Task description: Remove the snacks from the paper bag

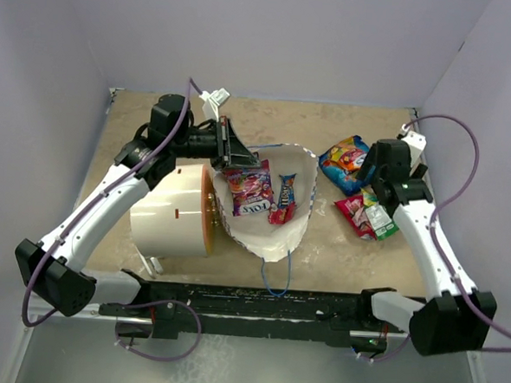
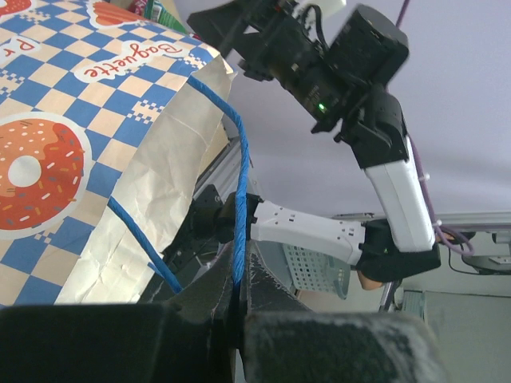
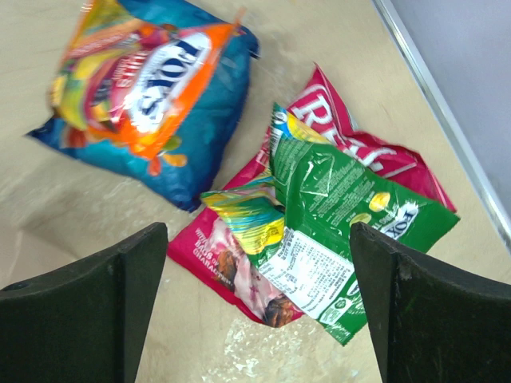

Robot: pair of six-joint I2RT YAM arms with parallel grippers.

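Only left wrist shows cord (image 2: 243,183) apparently pinched.

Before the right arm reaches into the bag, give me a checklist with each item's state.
1. Right end effector open, empty: ok.
2. Left end effector shut on the blue cord: ok.
3. Bag mouth open upward: ok.
4. Bag emptied: not ok; pink packet and slim packet lie inside.
5. Blue packet, red packet, green packet out on the table: ok.
6. More snacks hidden under those two: cannot tell.
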